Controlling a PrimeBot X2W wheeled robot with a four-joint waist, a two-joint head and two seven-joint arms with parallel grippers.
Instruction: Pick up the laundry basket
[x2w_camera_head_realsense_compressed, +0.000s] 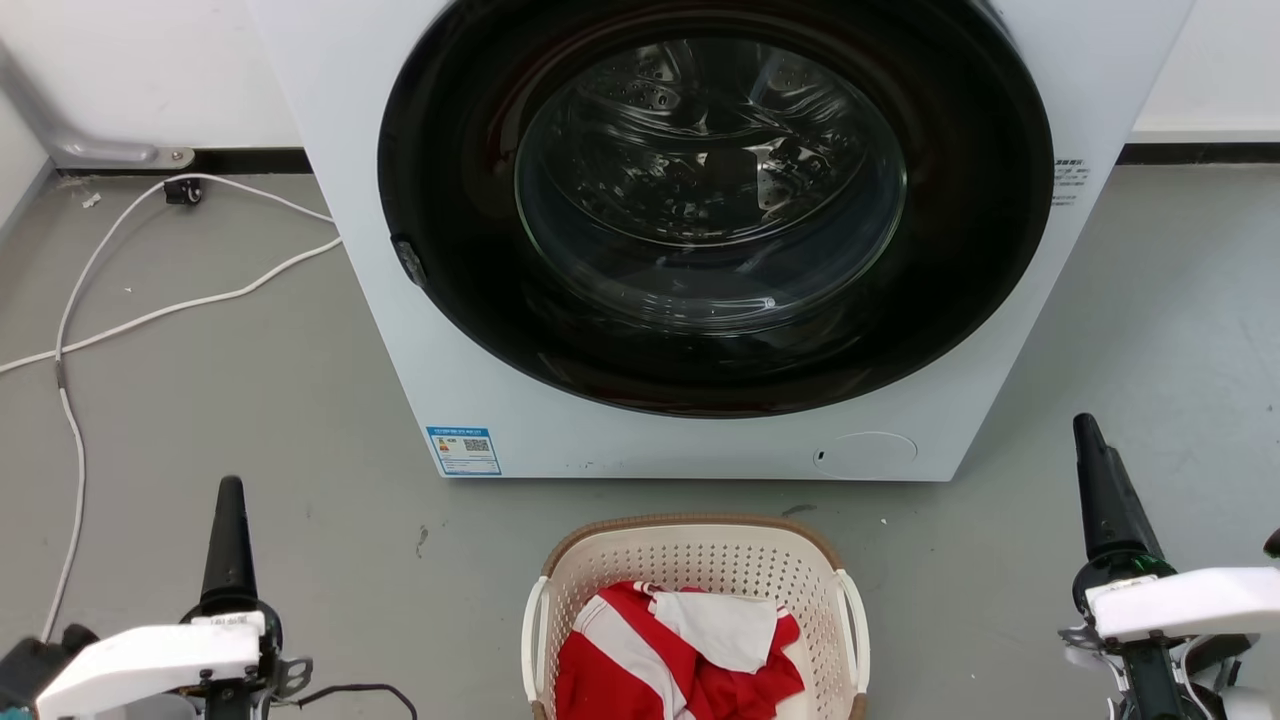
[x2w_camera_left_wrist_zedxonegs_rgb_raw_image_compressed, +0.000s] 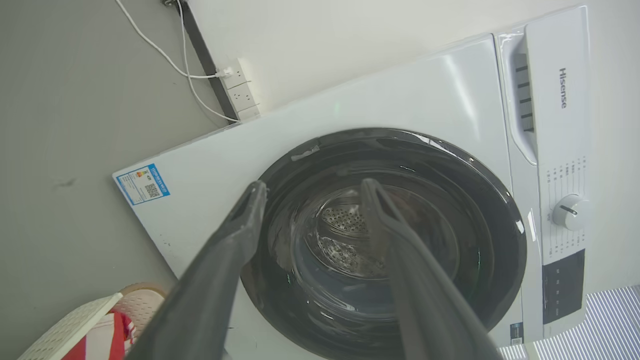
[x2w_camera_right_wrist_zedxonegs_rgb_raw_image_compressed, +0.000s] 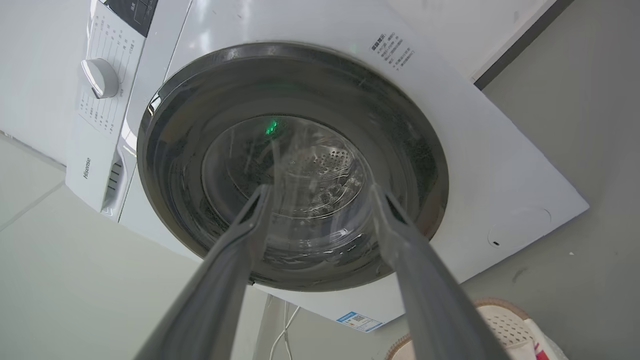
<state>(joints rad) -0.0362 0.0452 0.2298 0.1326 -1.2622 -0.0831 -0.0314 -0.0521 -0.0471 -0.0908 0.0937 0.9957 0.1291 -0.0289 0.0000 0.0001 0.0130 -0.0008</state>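
Before the washer (x2w_camera_head_realsense_compressed: 520, 400), laundry basket (x2w_camera_head_realsense_compressed: 690, 526), mouth up, handles (x2w_camera_head_realsense_compressed: 532, 630) left and right

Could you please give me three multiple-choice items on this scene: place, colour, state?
1. Relative to the washing machine, the laundry basket stands: A on top; B on the floor before it; C inside.
2. The garment in it is: A blue; B red and white; C green.
3. The left gripper and right gripper are: A both open; B both shut; C holding handles.
Answers: B, it sits below the closed door; B, stripes show; A, fingers spread in both wrist views.
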